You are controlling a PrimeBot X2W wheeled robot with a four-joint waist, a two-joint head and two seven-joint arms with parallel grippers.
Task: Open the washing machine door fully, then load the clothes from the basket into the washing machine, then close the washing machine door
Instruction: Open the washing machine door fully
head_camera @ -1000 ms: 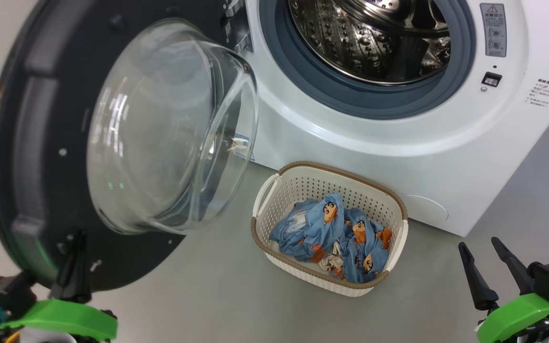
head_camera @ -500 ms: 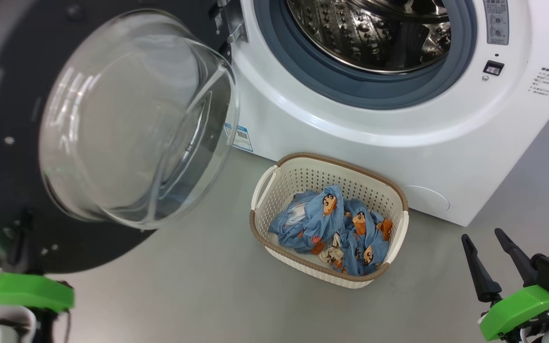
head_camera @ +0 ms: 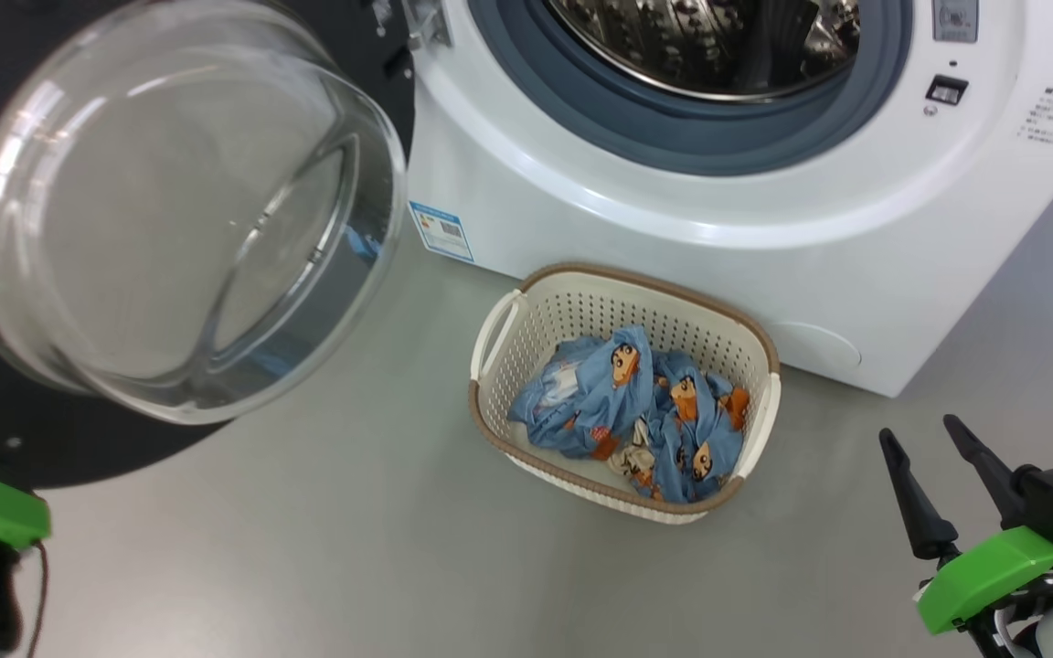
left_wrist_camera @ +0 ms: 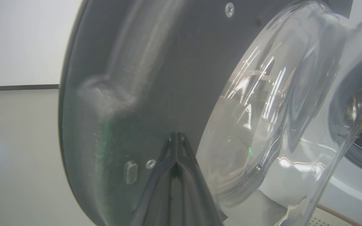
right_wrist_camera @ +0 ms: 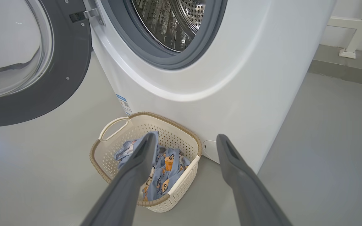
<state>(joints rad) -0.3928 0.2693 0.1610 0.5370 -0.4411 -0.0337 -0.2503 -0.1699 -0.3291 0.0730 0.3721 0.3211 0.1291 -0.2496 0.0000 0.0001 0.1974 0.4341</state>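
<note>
Since left pincer (left_wrist_camera: 176,141) is seen pinched shut, tips at black ring of washing machine door (head_camera: 179,210), step one is judged in hand: door wide, maybe not fully. Next: last push needed, then clothes (head_camera: 636,402) to be grabbed. Right pincer (head_camera: 918,428) spread wide, nothing held. Clothes: soft blue bundle, cartoon faces, laid in basket (head_camera: 618,274) on floor, just before washing machine (head_camera: 673,238).

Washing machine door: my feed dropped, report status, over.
Left gripper shut, tips at washing machine door. Right gripper open, holding nothing. Door wide; clothes in basket.
</note>
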